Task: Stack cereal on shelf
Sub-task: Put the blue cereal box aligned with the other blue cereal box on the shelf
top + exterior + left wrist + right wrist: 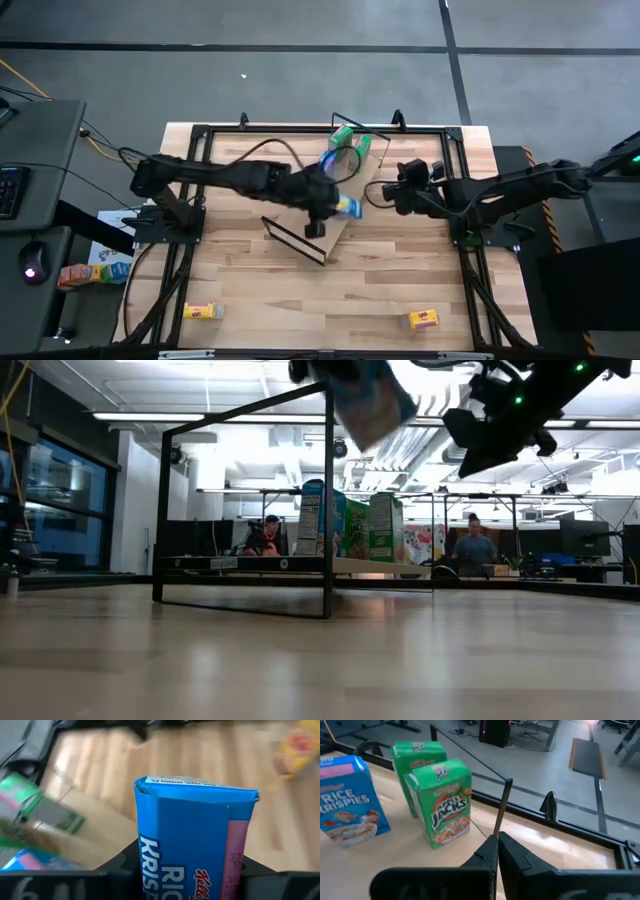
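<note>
My left gripper (335,207) is clamped on a blue cereal box (347,207), holding it up off the wood over the middle of the shelf (372,172). In the left wrist view that blue box (195,840) fills the space between my fingers, its closed top flap pointing away from the wrist and its lower part sunk between the dark pads. From the low view the same box (365,395) hangs tilted, well above the board and clear of everything standing on it.

My right gripper (383,192) sits just beside the held box, on its right, over the table to the right of the shelf. In the right wrist view its two fingers (492,857) are pressed together with nothing between them, and a thin black wire (501,810) of the shelf frame rises just past the tips.

Farther out on the shelf, two green boxes (445,802) stand upright, one right behind the other, with a second blue box (347,802) upright near them.

Well apart from both grippers, two yellow boxes lie flat on the table (300,290) near its front edge: one at front left (203,311), one at front right (424,319).
</note>
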Motion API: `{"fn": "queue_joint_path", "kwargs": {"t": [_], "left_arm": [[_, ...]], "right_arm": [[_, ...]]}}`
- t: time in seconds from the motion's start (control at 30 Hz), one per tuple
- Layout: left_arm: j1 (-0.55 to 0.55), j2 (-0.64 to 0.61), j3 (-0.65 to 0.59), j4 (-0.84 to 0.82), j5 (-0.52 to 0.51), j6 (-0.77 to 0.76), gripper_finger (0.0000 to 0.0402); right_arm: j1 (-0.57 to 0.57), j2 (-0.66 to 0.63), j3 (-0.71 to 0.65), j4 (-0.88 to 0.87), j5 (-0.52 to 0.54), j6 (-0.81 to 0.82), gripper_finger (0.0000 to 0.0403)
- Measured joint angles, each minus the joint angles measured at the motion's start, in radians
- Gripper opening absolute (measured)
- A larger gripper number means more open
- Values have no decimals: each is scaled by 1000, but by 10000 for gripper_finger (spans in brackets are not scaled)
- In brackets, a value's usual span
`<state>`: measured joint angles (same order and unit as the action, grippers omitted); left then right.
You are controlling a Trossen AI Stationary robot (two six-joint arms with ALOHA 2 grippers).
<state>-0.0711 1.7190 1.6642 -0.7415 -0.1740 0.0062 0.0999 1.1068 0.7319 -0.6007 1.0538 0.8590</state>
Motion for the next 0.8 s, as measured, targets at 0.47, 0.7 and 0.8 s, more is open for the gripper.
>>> {"fn": "queue_joint_path", "kwargs": {"t": [0.47,0.7,0.8], "left_arm": [[167,179,0,-24,26,-29,129],[192,214,0,-31,34,-12,129],[191,219,-1,-31,34,-9,129]], "right_arm": [[11,-1,0,-28,2,31,0],[11,-1,0,-23,3,34,0],[11,-1,0,-21,0,34,0]]}}
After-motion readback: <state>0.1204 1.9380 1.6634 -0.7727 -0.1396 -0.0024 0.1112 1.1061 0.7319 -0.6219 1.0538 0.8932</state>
